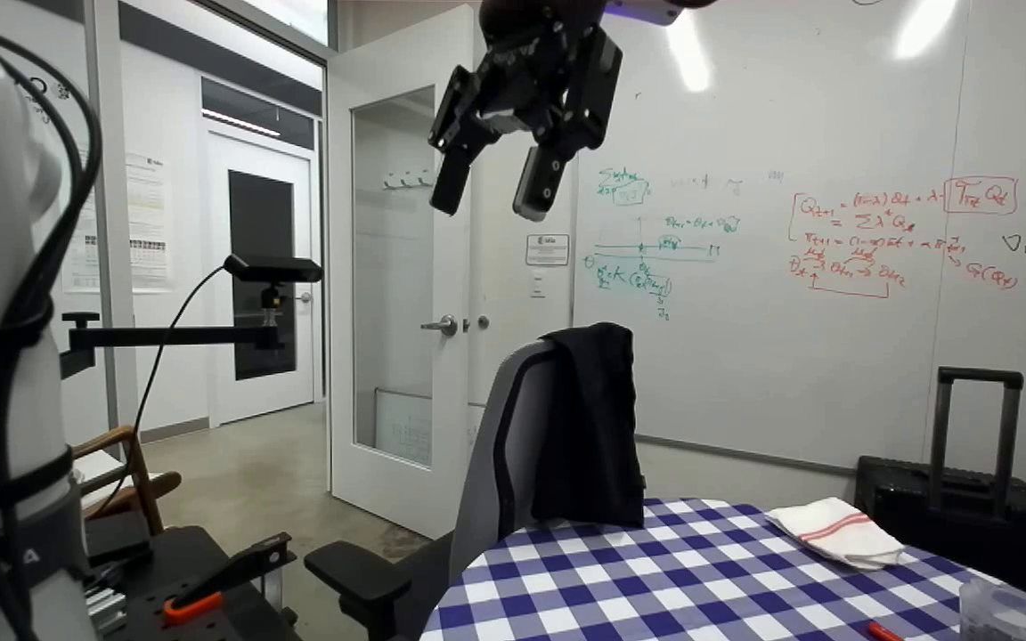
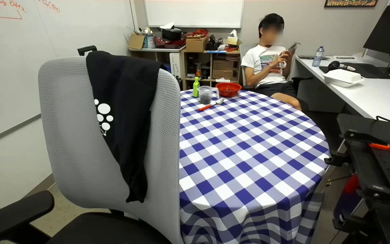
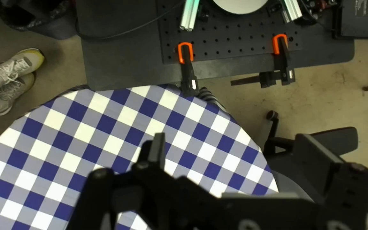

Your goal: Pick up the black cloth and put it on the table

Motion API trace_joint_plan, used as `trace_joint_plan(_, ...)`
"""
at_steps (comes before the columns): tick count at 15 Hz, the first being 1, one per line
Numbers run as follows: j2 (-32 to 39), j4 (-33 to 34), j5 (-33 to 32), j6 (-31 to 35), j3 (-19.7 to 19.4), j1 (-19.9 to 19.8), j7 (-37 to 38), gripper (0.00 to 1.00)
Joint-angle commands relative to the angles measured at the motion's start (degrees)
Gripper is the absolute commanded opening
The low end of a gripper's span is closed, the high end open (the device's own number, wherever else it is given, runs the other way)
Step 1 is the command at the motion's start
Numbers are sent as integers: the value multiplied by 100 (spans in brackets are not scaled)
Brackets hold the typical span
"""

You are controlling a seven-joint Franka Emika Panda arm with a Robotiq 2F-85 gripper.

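The black cloth (image 1: 590, 427) hangs limp over the top of the grey office chair's back. It also shows in an exterior view (image 2: 125, 91), with a white dotted print. The table (image 1: 584, 596) with the blue-and-white checkered cloth stands beside the chair; it also shows in an exterior view (image 2: 249, 149) and the wrist view (image 3: 85, 137). The cloth's lower edge reaches the table's rim in an exterior view; I cannot tell if they touch. My gripper (image 1: 489, 198) is open and empty, high above the chair and table. The wrist view shows its fingers (image 3: 233, 140) apart; the black cloth does not show there.
The grey office chair (image 2: 69, 128) stands against the table. A white towel (image 1: 838, 532) lies on the table. A green bottle (image 2: 195, 87), a measuring cup (image 2: 205, 95), a red-handled spoon (image 2: 212, 104) and a red bowl (image 2: 228, 89) stand or lie at its far side. A black suitcase (image 1: 887, 499) stands behind.
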Motion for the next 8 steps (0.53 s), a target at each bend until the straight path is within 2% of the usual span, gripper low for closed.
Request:
trace_joint_plan(1, 252, 167, 1055, 474, 43, 158, 577, 100)
trace_joint_plan(5, 502, 160, 2402, 1584, 252, 341, 1099, 100)
trace_joint_plan(8, 676, 131, 2987, 2739, 573, 426, 1467, 100)
